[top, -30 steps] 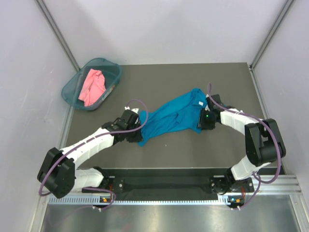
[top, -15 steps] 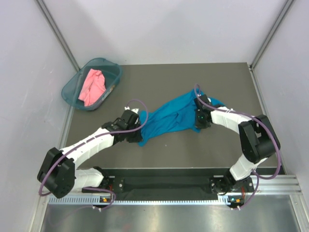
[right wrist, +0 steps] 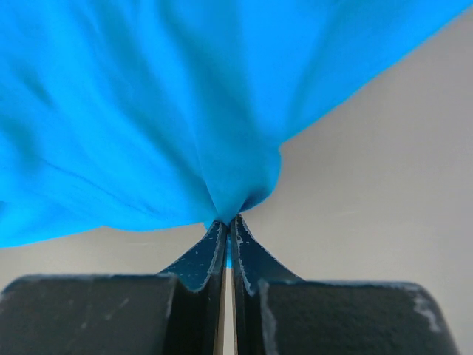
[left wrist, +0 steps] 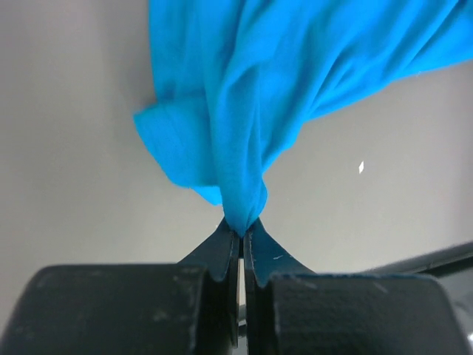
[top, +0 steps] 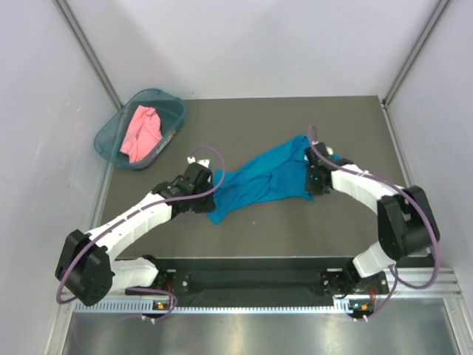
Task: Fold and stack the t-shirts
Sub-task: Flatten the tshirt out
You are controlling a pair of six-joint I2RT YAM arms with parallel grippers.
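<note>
The teal-blue t-shirt (top: 260, 180) hangs bunched between my two grippers over the middle of the dark table. My left gripper (top: 209, 194) is shut on its lower left end; the pinched cloth shows in the left wrist view (left wrist: 242, 228). My right gripper (top: 309, 180) is shut on its right end, with the cloth (right wrist: 148, 111) spreading above the right gripper (right wrist: 228, 220). The salmon-pink t-shirt (top: 142, 132) lies crumpled in the basket at the far left.
The rigid teal plastic basket (top: 112, 129) stands at the table's far left corner against the left wall. White walls close in the table on three sides. A black rail runs along the near edge (top: 251, 277).
The left gripper has kept its hold on the blue shirt, and the right gripper has closed on it. The left gripper shifted slightly left and up, and the right gripper moved back right a little, pulling the shirt slightly tauter.
</note>
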